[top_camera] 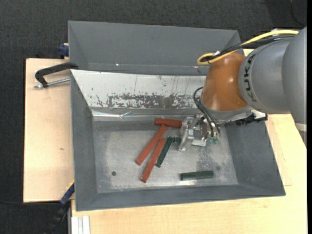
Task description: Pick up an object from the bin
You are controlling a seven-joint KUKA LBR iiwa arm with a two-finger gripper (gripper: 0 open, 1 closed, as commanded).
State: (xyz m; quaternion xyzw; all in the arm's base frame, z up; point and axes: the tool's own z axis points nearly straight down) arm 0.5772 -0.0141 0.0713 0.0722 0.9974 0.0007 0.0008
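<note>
Right at the tool [194,134], low over the floor of the grey bin [122,147], nothing can be made out in its grip, and whether it stands wide or narrow cannot be told; its metal parts blur together under the arm's orange cover [222,84].

Nearest to it, just beside it toward the view's left, is the right end of a short red bar [168,123], which lies nearly level across the view, its long axis pointing roughly at the tool. Just below that, the upper end of a dark green stick [164,151] also comes close to the tool; the stick slants away down and to the left.

A little farther the same way lie two long red bars, the upper red bar [150,147] and the lower red bar [152,162], parallel to the green stick and touching or nearly touching it, so the three form a loose slanted bundle.

Below the tool, toward the bin's near wall and apart from the rest, a second dark green stick [196,175] lies almost level.

Farthest off, well to the left, is a small dark speck [113,174].

As a judgement, the likeliest pick is the short red bar or the first green stick: both lie leftward of the tool, so a small shift that way, with the grip turned across the chosen long axis, would be needed.
</note>
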